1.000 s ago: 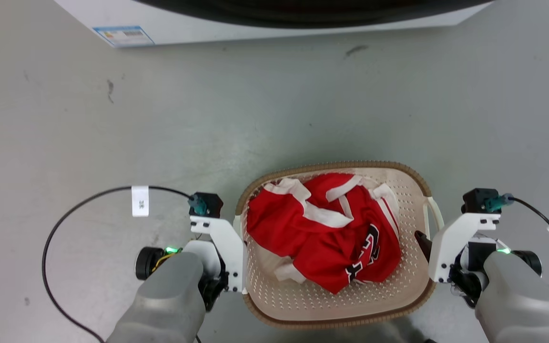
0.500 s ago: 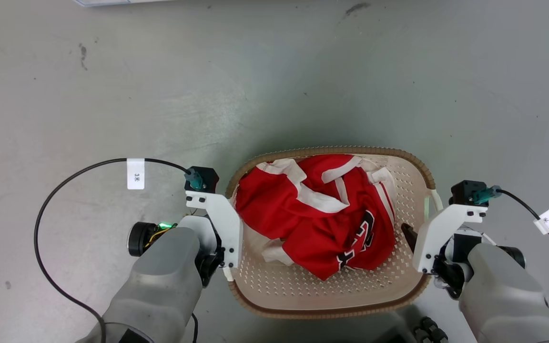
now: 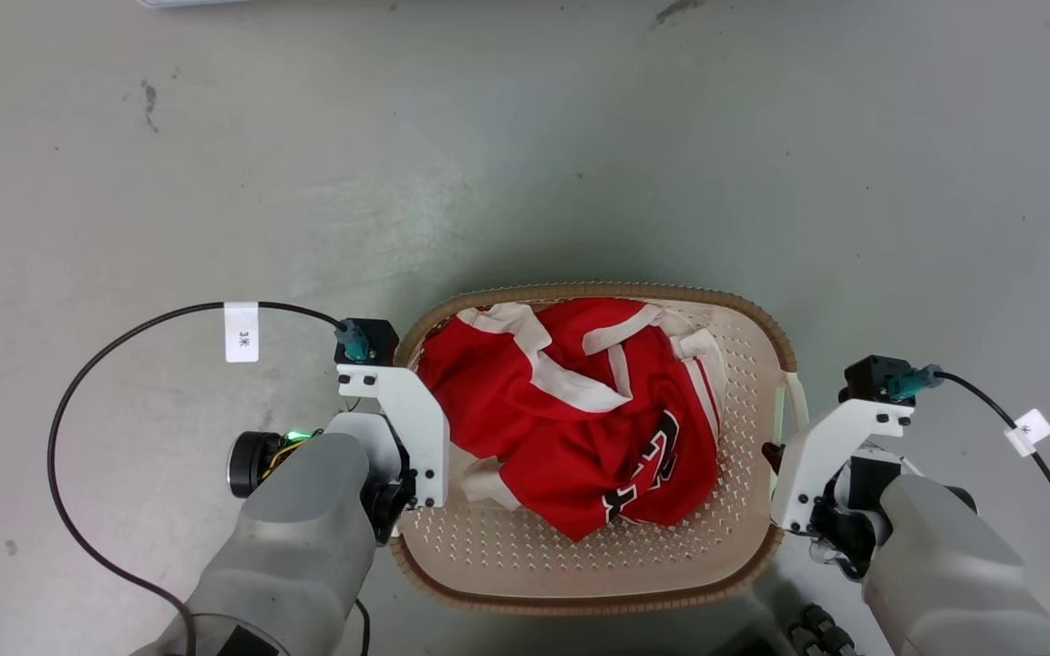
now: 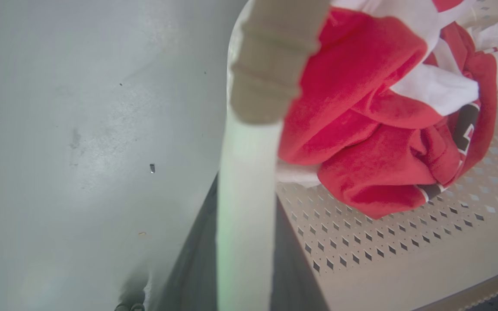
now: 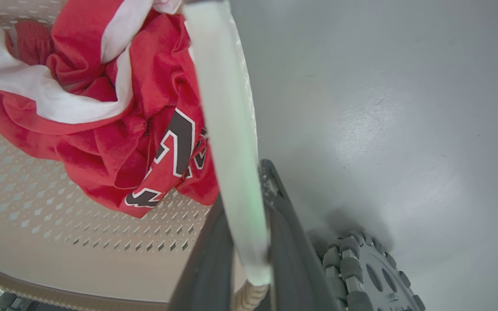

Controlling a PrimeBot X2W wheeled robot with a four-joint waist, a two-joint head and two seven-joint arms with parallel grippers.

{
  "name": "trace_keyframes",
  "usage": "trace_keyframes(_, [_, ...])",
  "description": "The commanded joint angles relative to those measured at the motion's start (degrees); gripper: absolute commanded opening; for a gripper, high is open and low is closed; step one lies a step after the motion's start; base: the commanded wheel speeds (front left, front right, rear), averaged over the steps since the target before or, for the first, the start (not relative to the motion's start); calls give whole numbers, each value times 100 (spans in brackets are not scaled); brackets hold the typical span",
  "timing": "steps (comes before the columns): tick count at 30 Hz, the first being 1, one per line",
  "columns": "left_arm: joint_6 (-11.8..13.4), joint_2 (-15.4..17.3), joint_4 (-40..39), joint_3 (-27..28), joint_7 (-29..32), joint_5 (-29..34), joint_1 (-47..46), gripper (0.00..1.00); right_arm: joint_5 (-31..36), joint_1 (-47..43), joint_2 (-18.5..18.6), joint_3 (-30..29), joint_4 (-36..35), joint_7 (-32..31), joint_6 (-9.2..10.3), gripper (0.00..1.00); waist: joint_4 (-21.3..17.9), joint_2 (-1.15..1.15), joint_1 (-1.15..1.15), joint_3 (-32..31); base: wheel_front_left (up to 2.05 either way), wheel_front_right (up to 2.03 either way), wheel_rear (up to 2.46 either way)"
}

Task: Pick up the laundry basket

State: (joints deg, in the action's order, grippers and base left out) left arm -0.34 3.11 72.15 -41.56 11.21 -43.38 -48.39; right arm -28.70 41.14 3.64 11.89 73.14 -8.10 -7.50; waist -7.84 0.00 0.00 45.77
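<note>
A smooth grey floor (image 3: 525,164) with a soft, pale sheen spreads ahead of both grippers, marked by a dark scuff (image 3: 148,93) well ahead of the left gripper (image 3: 417,474), a darker smear (image 3: 675,11) far ahead of the right gripper (image 3: 776,463), and a thin white edge (image 3: 188,3) beyond the scuff.

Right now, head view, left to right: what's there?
Looped black cable with white tag, left wrist's white camera bracket, crumpled red-and-white jersey inside cream-white perforated laundry basket, right wrist's white bracket, second white-tagged black cable.
</note>
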Motion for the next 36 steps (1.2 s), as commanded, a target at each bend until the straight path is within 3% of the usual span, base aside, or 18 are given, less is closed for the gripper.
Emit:
trace_keyframes(1, [-49,-52,-17,-17,18,-46,-11,0,-45,13,-64,15,3,15,2,0,5,0,0,-41,0,0,0])
trace_keyframes(10, [-209,-56,9,-102,383,-342,268,0,-269,-190,60,156,31,-271,2,0,0,0,0,-835,0,0,0])
trace_keyframes(24, [-326,-24,11,-222,1229,-847,551,0,-399,-184,457,727,-15,-1210,7,0,111,0,0,-2326,0,0,0])
trace_keyframes(36, [-425,34,110,-268,1963,-1010,465,0,-830,45,432,1299,-375,-2472,4,0,277,0,0,-3138,0,0,0])
